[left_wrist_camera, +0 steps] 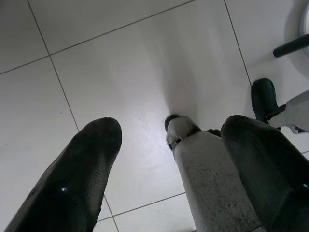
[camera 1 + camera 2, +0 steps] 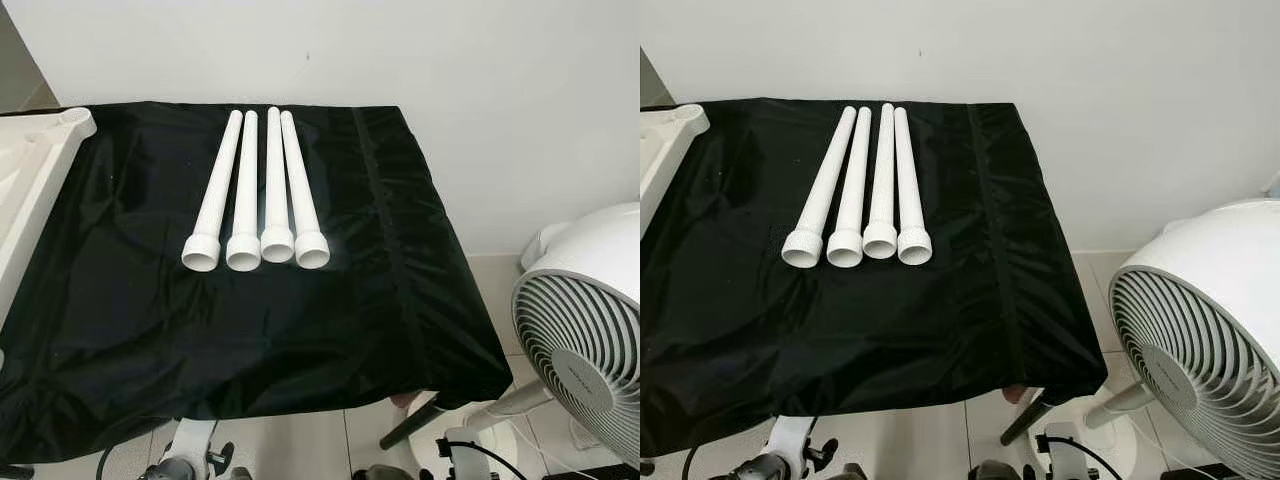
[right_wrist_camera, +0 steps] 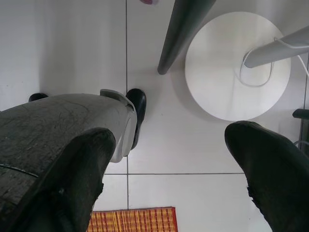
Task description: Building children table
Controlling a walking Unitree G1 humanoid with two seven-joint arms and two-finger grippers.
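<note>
Several white tubular table legs (image 2: 258, 190) lie side by side on a table draped in black cloth (image 2: 200, 330), their flared threaded ends toward me. A white moulded tabletop piece (image 2: 30, 170) rests at the table's left edge. Both arms hang low beneath the table's front edge. In the left wrist view my left gripper (image 1: 169, 130) is open over white floor tiles, with my own grey leg (image 1: 212, 183) between its fingers' line of sight. My right gripper (image 3: 171, 137) is also open, holding nothing, above the floor.
A white standing fan (image 2: 585, 330) is close at the table's right front corner; its round base (image 3: 236, 63) and a dark table leg (image 3: 181, 29) stand on the tiles. An orange striped rug (image 3: 130, 220) lies nearby. A white wall backs the table.
</note>
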